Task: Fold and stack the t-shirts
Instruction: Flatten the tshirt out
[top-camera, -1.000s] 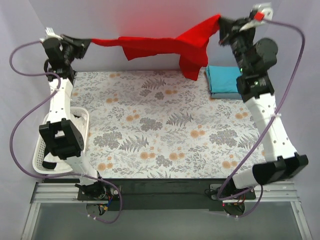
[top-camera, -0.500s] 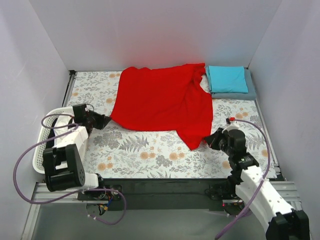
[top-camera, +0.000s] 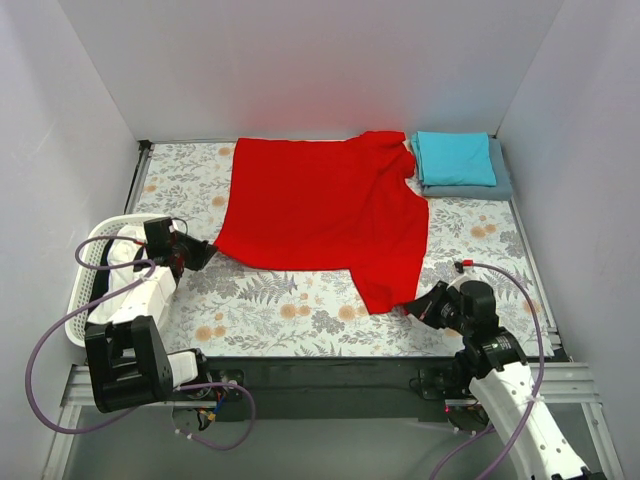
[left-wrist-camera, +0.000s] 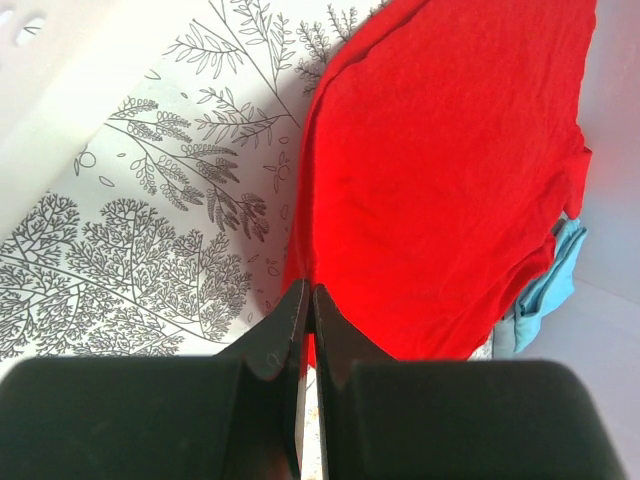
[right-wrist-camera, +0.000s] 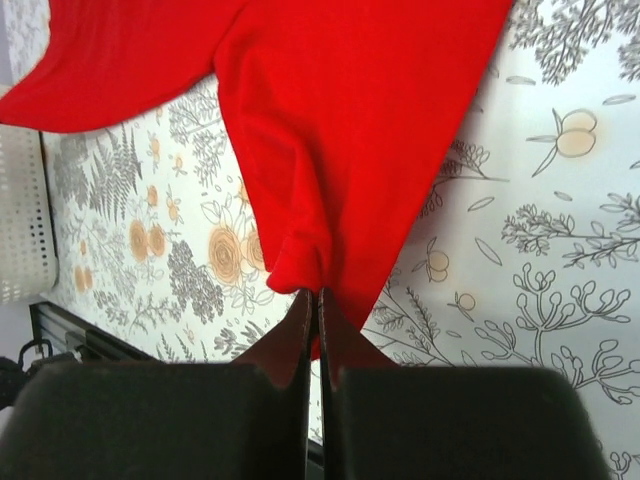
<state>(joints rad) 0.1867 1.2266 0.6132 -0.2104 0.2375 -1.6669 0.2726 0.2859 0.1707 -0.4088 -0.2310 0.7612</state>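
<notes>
Between basket (top-camera: 122, 224) and stack (top-camera: 458, 165), red t-shirt (top-camera: 320, 215)

Both arms are drawn back and sit low. The left arm (top-camera: 150, 285) is folded tight by the left edge, wrist pointing right. The left pincer (top-camera: 197, 253) is shut but for a slight gap, nipping the red shirt (top-camera: 320, 215) at its hem. The right arm (top-camera: 515, 390) reaches forward and left from its base. The right pincer (top-camera: 415, 305) is clamped fully shut on the shirt's near corner.

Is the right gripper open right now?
No, the right gripper is shut, its tips pinching a bunched edge of the bright red cloth t-shirt.
</notes>
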